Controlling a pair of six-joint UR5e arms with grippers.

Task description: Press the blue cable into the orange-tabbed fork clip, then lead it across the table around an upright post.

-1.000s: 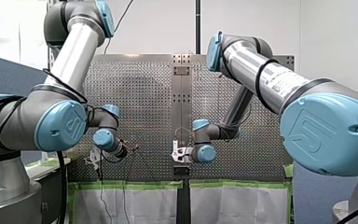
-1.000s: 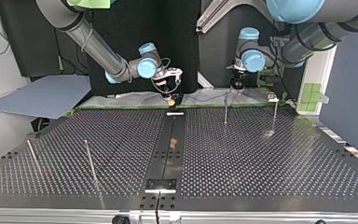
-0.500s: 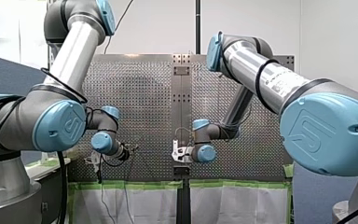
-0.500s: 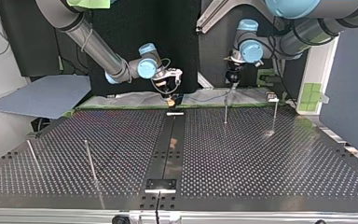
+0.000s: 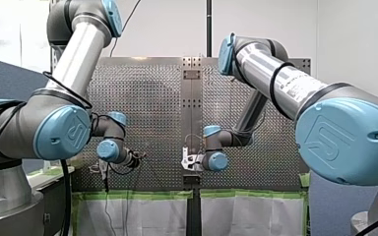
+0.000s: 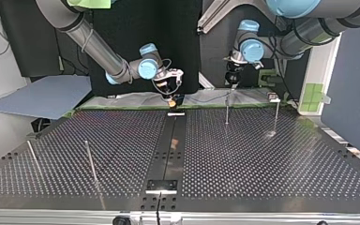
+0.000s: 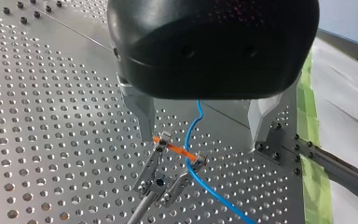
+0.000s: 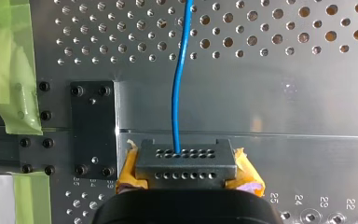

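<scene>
In the left wrist view the fork clip (image 7: 177,156) stands on a thin stem, with an orange tab across its two prongs. The blue cable (image 7: 189,140) runs through the clip beside one prong. My left gripper (image 7: 203,133) hangs just above the clip, open, with its metal fingers (image 7: 142,114) wide on either side. My right gripper (image 8: 186,173) has yellow pads (image 8: 250,175) and is shut on the cable's grey perforated end block (image 8: 186,158). From that block the blue cable (image 8: 178,84) leads away over the plate. The top view shows my left gripper (image 6: 231,78) above the clip's stem (image 6: 227,110).
Thin upright posts stand on the perforated table: one near the clip (image 6: 276,115), two at the top view's left (image 6: 90,159). A black centre strip (image 6: 171,140) divides the table. Green tape (image 8: 14,70) lines the table's edge by my right gripper (image 6: 171,91).
My left gripper has lifted a little off the clip and shifted toward the front view's right. My right arm has held still with the end block.
</scene>
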